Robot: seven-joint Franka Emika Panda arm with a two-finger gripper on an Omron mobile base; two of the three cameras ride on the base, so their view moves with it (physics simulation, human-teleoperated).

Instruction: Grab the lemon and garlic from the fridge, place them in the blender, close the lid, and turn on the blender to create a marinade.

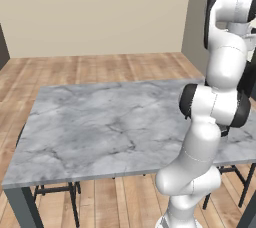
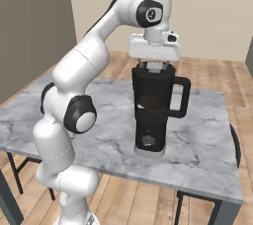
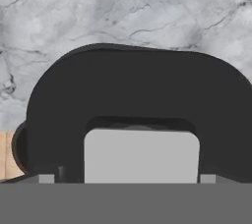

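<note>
item: blender (image 2: 154, 110), black jug with side handle, stood upright on the grey marble table (image 2: 207, 145), toward its right half in the right base view. lid (image 3: 138, 115), black with light grey square knob (image 3: 141, 155), sat on the jug's top. gripper (image 2: 154, 64) hung directly over the lid, pointing down; jaws stood apart, one either side of the knob, gripping nothing.

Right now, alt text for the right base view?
A white robot arm holds its end effector directly over a black blender, at the light grey knob of the lid on top of the jug. The blender stands on a grey marble table with its handle pointing right, in a room with a wooden floor.
</note>
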